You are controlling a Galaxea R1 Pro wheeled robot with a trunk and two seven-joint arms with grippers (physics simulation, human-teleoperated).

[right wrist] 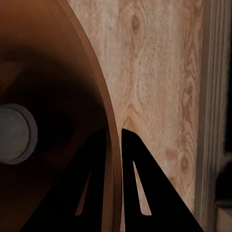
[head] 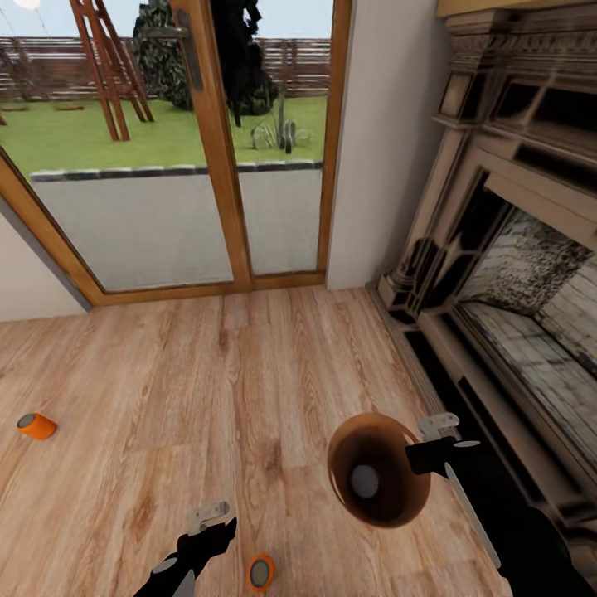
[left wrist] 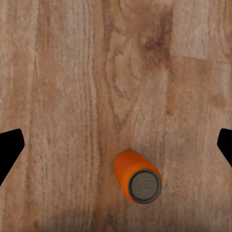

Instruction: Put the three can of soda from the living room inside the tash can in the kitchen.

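Your right gripper pinches the brown rim of the round tapered bin, keeping it ready; your left gripper, jaws spread wide and empty, hovers beside the upright orange soda can.

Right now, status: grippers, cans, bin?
Right gripper shut on trash can rim, one can inside. Left gripper open above upright orange can. Second orange can upright, far left. Floor between unobstructed.

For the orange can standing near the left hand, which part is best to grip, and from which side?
Grip the orange can around its round side wall, below the grey top. It stands upright on the floor, so the open left hand should probably come straight down from above, fingers either side of the body.
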